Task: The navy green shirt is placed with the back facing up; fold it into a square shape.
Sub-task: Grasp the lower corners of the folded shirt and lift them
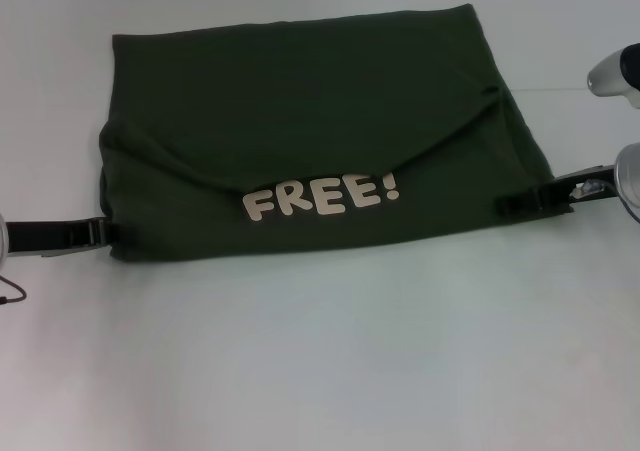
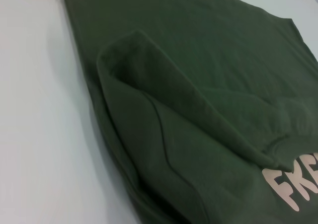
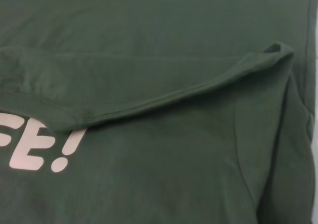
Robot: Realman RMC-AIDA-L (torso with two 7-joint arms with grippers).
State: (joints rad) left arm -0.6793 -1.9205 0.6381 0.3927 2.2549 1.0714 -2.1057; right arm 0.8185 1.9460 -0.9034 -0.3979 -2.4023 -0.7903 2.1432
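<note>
Partly hiding "FREE!" lettering [image 1: 322, 197]: shirt fold [image 1: 300, 121]

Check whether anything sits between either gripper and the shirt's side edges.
Nothing visible does. The left gripper is right at the navy green shirt's left edge and the right gripper at its right edge, fingertips over the shirt.

My head camera looks forward and down over the whole navy green shirt [image 1: 300, 121] on the table [image 1: 320, 371]. Both wrist cameras sit close over its opposite side edges, sharing the "FREE!" print [image 1: 322, 197].
</note>
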